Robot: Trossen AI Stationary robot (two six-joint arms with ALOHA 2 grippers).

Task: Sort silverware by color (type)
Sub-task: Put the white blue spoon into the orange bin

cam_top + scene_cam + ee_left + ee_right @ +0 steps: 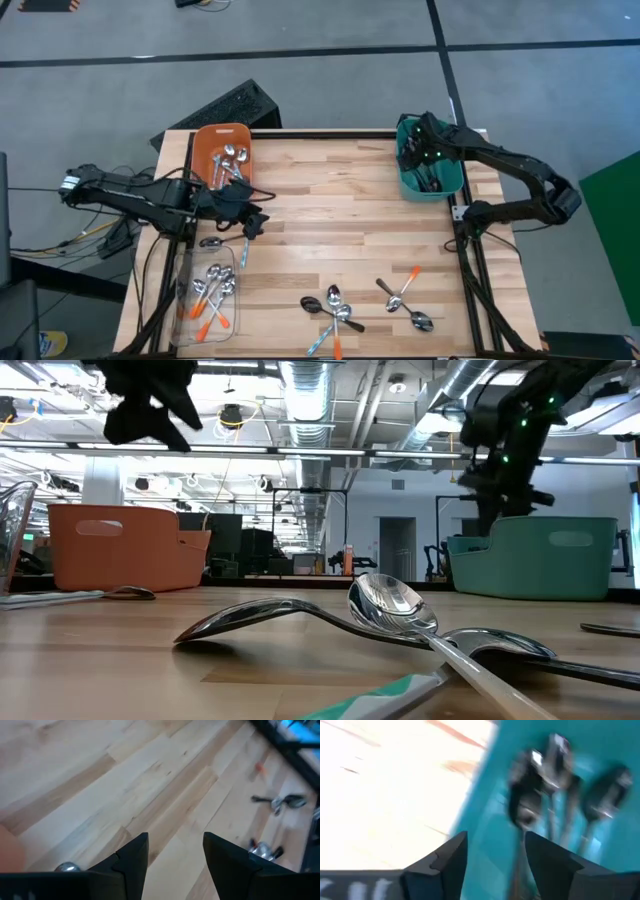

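Loose spoons lie flat near the table's near edge: a cluster (335, 310) of silver, dark, orange-handled and blue-handled ones, and a smaller group (405, 298) to its right. Silver spoons sit in the orange bin (222, 150) and dark spoons (555, 780) in the teal bin (428, 175). My left gripper (255, 225) (175, 840) hangs open and empty above bare wood, just near of the orange bin. My right gripper (410, 150) (495, 840) is open and empty over the teal bin's left wall.
A clear tray (185, 300) at the near left corner holds orange-handled spoons. Two more spoons (228, 245) lie on the wood between my left gripper and that tray. The middle of the table (340, 210) is bare wood. The floor lies beyond every table edge.
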